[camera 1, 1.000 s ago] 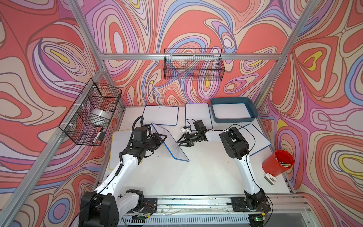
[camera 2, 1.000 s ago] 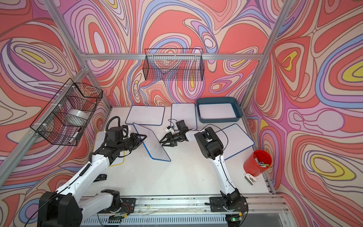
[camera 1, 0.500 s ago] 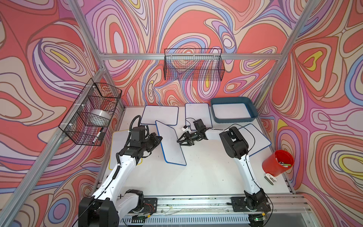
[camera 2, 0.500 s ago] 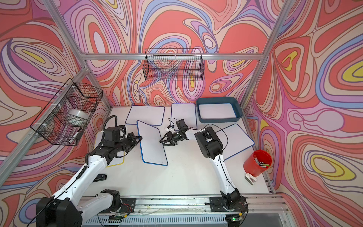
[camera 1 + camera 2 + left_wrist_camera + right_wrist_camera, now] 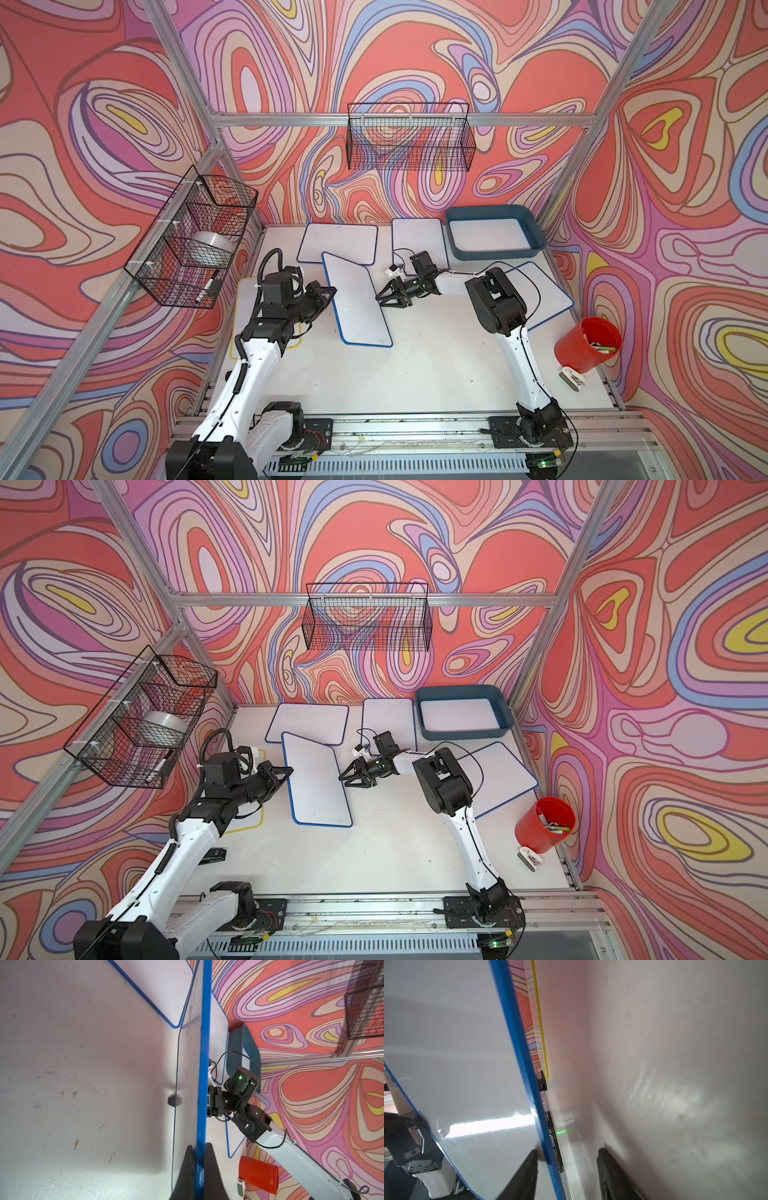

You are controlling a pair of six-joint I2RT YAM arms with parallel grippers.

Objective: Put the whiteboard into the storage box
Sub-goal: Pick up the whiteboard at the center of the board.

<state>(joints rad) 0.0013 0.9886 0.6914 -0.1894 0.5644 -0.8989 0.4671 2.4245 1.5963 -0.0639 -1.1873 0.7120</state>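
The whiteboard (image 5: 359, 307) I'm after, the blue-edged one, sits over the middle of the bench (image 5: 415, 374), its far corner overlapping a second board (image 5: 338, 243) that lies flat at the back. From my left wrist view I look straight along its blue rim, and my left end effector (image 5: 199, 1151) is clamped tight on that rim, one finger on each face. The held side is clear of the bench, with a shadow under it; I cannot tell whether the opposite side rests on anything. In both top views my left end effector (image 5: 328, 293) grips the board's left long edge and my right end effector (image 5: 382, 297) is at its right long edge. My right wrist view shows the right end effector (image 5: 566, 1151) about half spread, straddling the blue edge without pinching it: one finger just beside the white face, the other well apart. The storage box (image 5: 486, 212) stands in the far right corner of the bench, well apart from the held board, its floor showing white. A third board (image 5: 417, 241) lies just beside it, and a red cup (image 5: 588, 349) stands near the right edge.
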